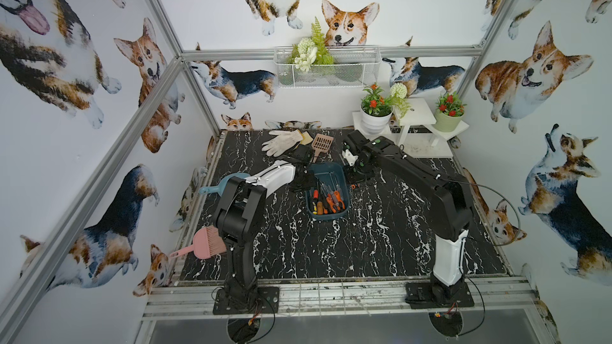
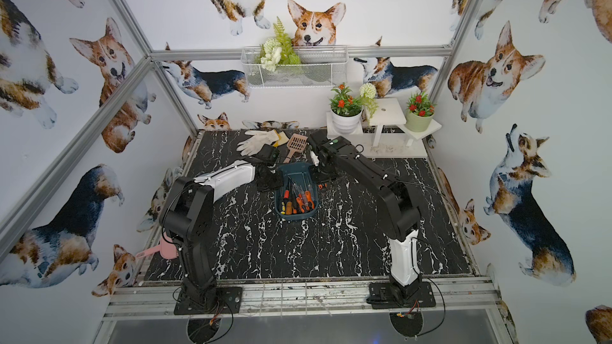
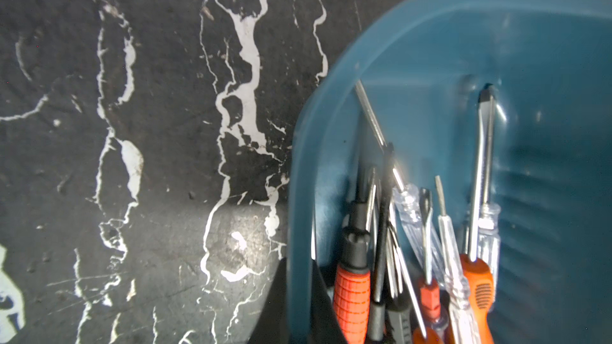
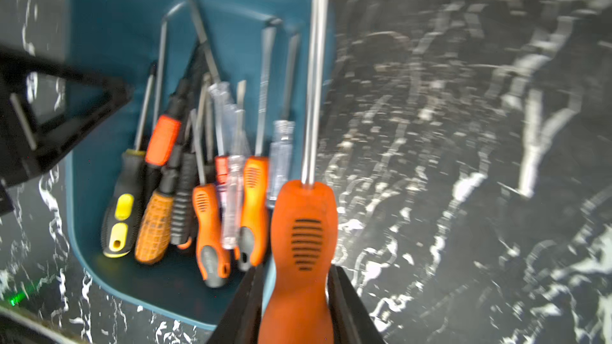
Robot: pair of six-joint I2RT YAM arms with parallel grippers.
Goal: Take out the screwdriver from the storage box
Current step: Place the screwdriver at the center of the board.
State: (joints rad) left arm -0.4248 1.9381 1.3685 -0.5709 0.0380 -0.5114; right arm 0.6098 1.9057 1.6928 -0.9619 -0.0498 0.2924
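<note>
Your right gripper (image 4: pixel 294 269) is clamped on the orange handle of a screwdriver (image 4: pixel 303 226). Its shaft runs along the right rim of the teal storage box (image 1: pixel 326 173), which sits in the middle of the black marbled table (image 1: pixel 298 253). Your left gripper (image 3: pixel 298 268) is pinched tight on the box's left wall. The other screwdrivers (image 1: pixel 328 198) lie heaped at the box's near end.

white glove (image 1: pixel 281 142) and brown slotted scoop (image 1: pixel 322 143) on worktop (image 1: pixel 331 253) just beyond left hand (image 1: pixel 307 181). light blue scoop (image 1: pixel 212 188) left of it, pink brush (image 1: pixel 208 238) nearer you. white pot (image 1: pixel 376 122), green pot (image 1: pixel 447 123) well beyond right hand (image 1: pixel 351 179).
</note>
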